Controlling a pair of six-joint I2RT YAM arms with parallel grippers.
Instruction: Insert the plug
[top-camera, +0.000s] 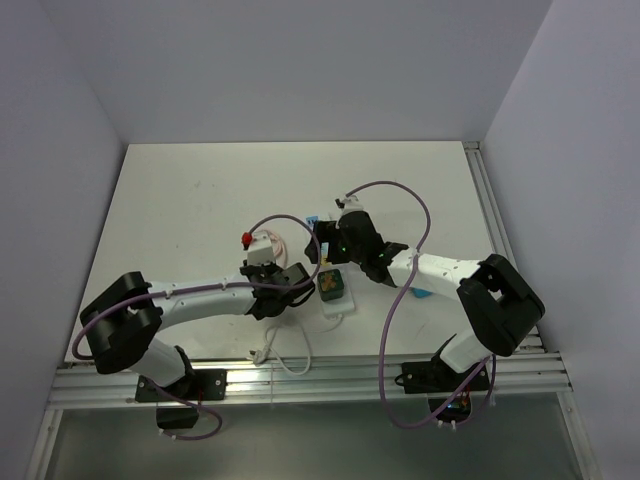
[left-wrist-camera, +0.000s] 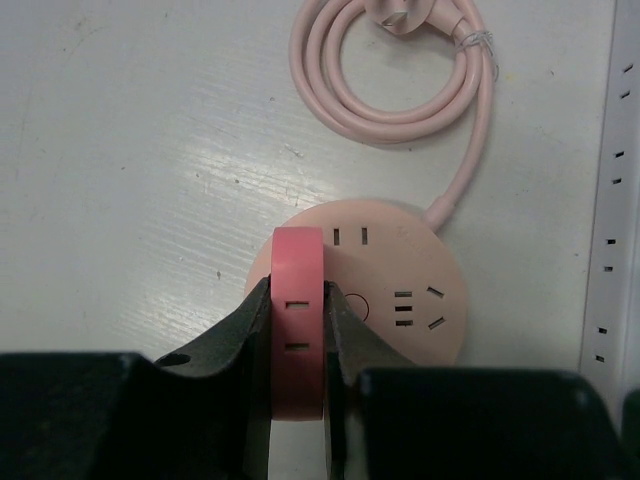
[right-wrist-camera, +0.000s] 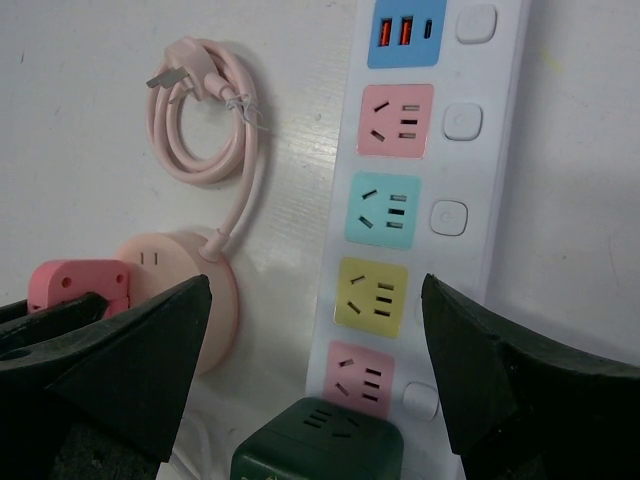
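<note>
Plug (left-wrist-camera: 297, 270): 1, red, clamped in left gripper (left-wrist-camera: 298, 310), over round socket's left edge, contact unclear | long axis straight out from wrist, slotted edge facing camera | round pink socket (left-wrist-camera: 400, 290): 1 | coiled cord (left-wrist-camera: 390, 90): 1 | power strip (right-wrist-camera: 470, 130): 1, four coloured outlets showing | green cube (right-wrist-camera: 320, 440): 1 | right gripper (right-wrist-camera: 315, 285): spread wide, holding nothing, above strip
</note>
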